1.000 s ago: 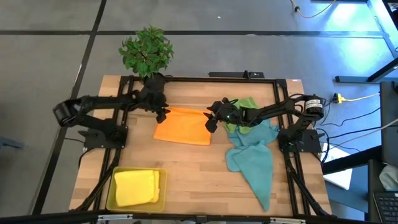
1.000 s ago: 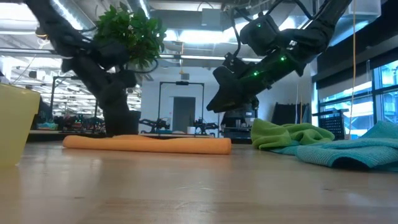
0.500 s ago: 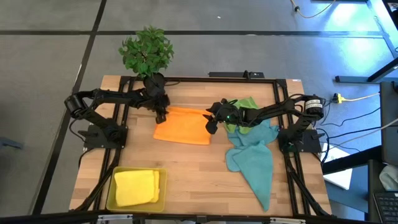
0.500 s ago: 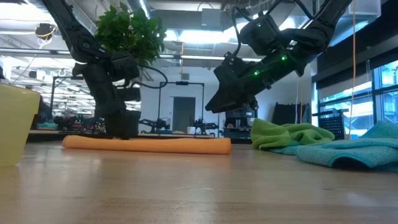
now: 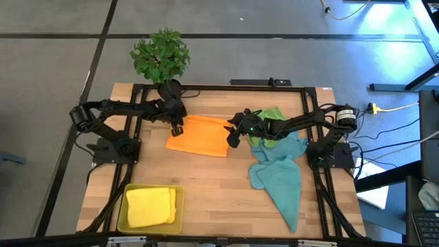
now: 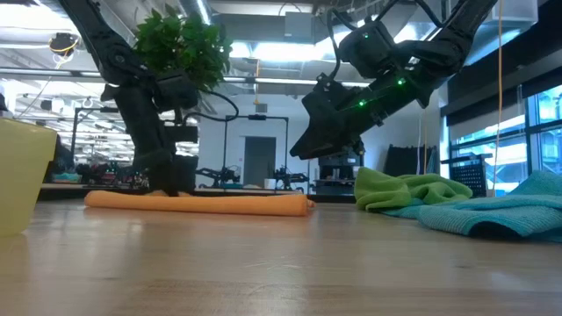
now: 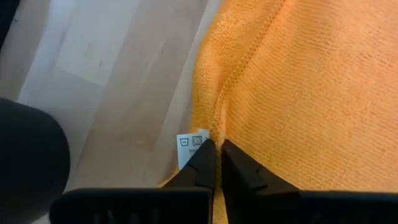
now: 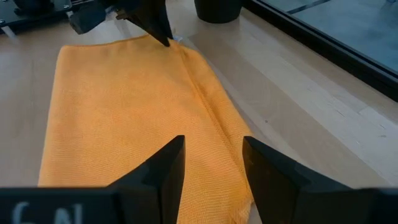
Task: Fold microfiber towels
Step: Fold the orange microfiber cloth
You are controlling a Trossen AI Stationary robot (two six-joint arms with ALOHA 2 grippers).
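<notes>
An orange towel (image 5: 202,137) lies flat on the table's middle. My left gripper (image 5: 176,129) stands shut on its left edge near the far corner, beside a white care label (image 7: 189,147). My right gripper (image 5: 233,137) hangs open above the towel's right edge (image 8: 224,124), clear of it, as the low view shows (image 6: 303,151). A green towel (image 5: 271,115) and teal towels (image 5: 280,171) lie heaped at the right. A folded yellow towel (image 5: 149,206) rests in a yellow tray (image 5: 122,218) at the near left. My left gripper pinches the orange towel's hemmed left edge (image 7: 214,127) between its two fingertips, right beside the care label. The fingers come from above, slanting down from the table's left. The towel stays on the table; one layer or several, I cannot tell.
A potted plant (image 5: 162,58) stands at the far edge behind my left gripper. A black frame (image 5: 226,87) runs round the table. Bare wood (image 5: 219,199) lies in front of the orange towel, between the tray and the teal heap.
My left gripper has come down onto the orange towel's far left corner, turned at the wrist and shut on the edge. The towel has slid a little toward the table's left; its right end has drawn back. My right gripper has kept still.
</notes>
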